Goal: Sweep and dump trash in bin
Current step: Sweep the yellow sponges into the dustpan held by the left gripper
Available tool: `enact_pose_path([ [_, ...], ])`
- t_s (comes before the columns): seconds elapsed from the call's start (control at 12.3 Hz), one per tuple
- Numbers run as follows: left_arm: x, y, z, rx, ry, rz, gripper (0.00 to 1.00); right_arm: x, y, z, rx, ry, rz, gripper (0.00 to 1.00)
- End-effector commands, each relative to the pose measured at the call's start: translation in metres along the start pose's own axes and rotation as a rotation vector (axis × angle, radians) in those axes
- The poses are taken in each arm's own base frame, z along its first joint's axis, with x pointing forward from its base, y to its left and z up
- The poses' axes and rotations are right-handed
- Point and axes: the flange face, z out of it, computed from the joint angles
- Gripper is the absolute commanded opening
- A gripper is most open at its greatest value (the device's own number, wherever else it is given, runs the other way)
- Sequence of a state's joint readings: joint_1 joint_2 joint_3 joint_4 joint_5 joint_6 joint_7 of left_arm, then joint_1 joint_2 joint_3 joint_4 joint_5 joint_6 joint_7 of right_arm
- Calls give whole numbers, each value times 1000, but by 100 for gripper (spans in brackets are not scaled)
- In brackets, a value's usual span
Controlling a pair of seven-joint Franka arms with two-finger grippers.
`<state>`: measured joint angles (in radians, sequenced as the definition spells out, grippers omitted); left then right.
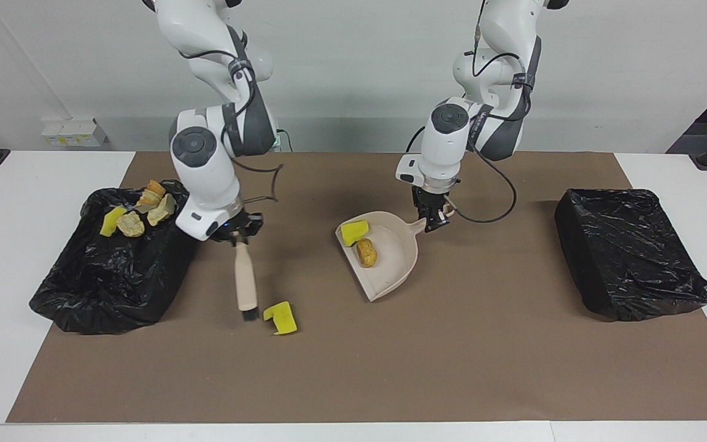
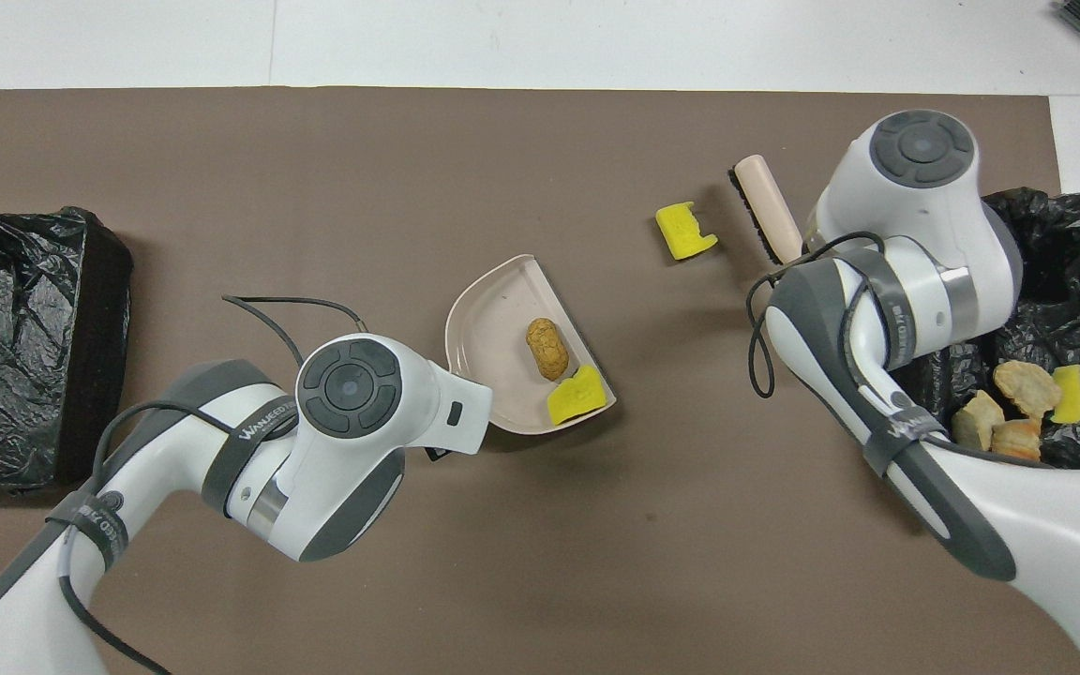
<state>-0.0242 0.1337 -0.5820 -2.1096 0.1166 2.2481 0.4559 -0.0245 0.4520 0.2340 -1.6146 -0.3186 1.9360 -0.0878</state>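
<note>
On the brown worktop [image 1: 353, 368] a notched yellow sponge scrap [image 1: 281, 317] lies beside the beige brush [image 1: 246, 283] grasped by the right hand [image 1: 240, 236]; the left hand [image 1: 432, 222] grips the beige dustpan [image 1: 390, 270] holding two scraps; others fill the black-lined bin [image 1: 114, 264].

Table [image 1: 353, 393] w/ sponge [image 1: 281, 317], bins [image 1: 633, 252]

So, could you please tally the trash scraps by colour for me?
Yellow sponge chunks: 3 (one each in bin, dustpan, on mat)
Tan-brown lumps: 4 (three in bin, one in dustpan)
Total: 7
</note>
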Motion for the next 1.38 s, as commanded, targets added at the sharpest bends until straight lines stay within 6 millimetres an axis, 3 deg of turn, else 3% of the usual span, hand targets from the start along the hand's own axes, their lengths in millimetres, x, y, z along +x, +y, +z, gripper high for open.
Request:
enact_pose_path([
  [0.0, 5, -1, -3, -2, 20, -17, 0, 25, -43, -1, -32, -13, -104, 0],
  [0.24, 3, 0, 0, -7, 10, -17, 0, 19, -106, -7, -5, -49, -207, 0],
  [0.41, 0, 3, 7, -16, -8, -16, 0, 0, -140, -1, 125, -63, -294, 0],
  [0.73, -3, -3, 12, -27, -13, -27, 0, -16, -171, -12, 364, -106, -335, 0],
  [0.98, 3, -15, 7, -23, 20, -61, 0, -25, -192, -35, 511, -120, -264, 0],
  [1.06, 2, -17, 9, -25, 20, -67, 0, -29, -198, -42, 501, -131, -252, 0],
  [1.14, 1, -21, 8, -23, 22, -78, 0, -32, -190, -51, 489, -121, -240, 0],
  [1.3, -4, -41, -1, -6, 44, -114, 0, -42, -141, -58, 461, -140, -182, 0],
])
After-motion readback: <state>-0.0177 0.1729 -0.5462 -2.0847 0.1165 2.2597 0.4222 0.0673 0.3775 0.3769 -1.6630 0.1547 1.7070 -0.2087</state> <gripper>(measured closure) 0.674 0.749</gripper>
